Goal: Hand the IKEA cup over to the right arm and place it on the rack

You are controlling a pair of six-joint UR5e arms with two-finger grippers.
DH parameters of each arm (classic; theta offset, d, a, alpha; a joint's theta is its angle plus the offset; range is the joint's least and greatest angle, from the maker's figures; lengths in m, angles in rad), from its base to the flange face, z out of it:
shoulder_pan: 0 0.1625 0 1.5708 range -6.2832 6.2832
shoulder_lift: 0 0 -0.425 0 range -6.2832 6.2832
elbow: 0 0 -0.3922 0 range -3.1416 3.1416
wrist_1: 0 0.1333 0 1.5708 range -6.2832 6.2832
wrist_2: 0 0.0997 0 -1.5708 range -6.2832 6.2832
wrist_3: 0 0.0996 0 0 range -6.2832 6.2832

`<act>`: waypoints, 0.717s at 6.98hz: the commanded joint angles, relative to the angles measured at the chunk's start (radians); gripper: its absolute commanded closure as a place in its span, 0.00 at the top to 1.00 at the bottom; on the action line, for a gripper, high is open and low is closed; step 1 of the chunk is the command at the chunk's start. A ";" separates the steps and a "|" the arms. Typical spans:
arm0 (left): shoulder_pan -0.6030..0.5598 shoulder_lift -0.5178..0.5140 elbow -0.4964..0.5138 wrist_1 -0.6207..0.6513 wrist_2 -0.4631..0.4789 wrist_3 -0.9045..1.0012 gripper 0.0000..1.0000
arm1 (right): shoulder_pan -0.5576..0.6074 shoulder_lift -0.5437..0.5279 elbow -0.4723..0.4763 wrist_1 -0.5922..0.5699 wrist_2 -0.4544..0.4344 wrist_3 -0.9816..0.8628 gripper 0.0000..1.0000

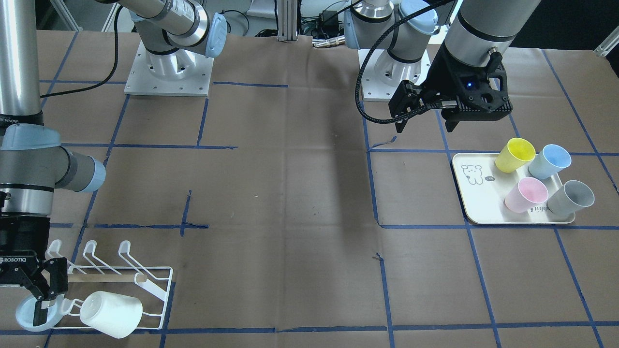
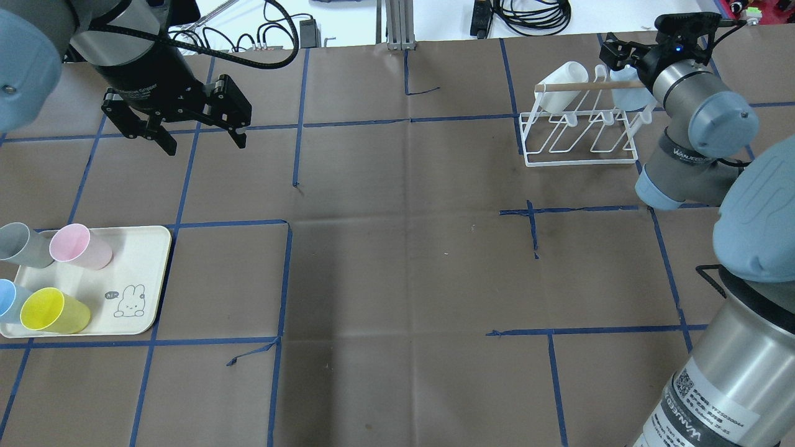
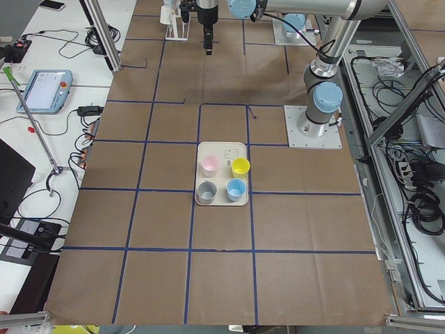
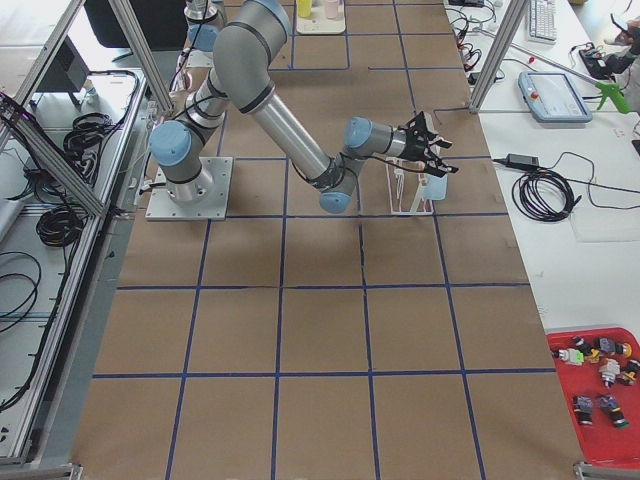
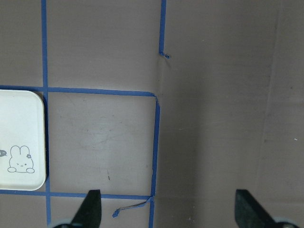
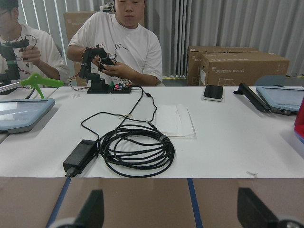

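Observation:
The white wire rack (image 1: 155, 285) stands near the table's edge on my right side, its wooden dowel (image 2: 590, 87) across it. A white cup (image 1: 112, 314) lies tilted on its prongs. At the rack's end sits a pale blue cup (image 1: 26, 316), and my right gripper (image 1: 48, 302) hangs open right at its rim; whether a finger touches it I cannot tell. The right wrist view shows wide-apart fingers (image 6: 92, 209) with nothing between them. My left gripper (image 2: 205, 144) is open and empty above bare table, beyond the cream tray (image 2: 133, 261) with yellow (image 2: 53, 310), pink (image 2: 79, 246), grey and blue cups.
Blue tape lines grid the brown table cover. Both arm bases (image 1: 169, 72) are bolted at the robot's side. Past the table edge by the rack lies a white bench with a coiled black cable (image 6: 137, 152), where two people sit.

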 commanded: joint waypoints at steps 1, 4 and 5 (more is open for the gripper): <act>0.000 0.000 0.000 0.001 0.002 0.000 1.00 | 0.000 -0.020 -0.011 0.011 -0.005 0.003 1.00; 0.000 0.000 -0.001 0.000 0.002 0.000 1.00 | 0.007 -0.164 -0.006 0.294 -0.007 0.001 1.00; 0.000 0.000 0.000 0.001 0.002 0.000 1.00 | 0.012 -0.239 -0.005 0.461 -0.013 0.001 1.00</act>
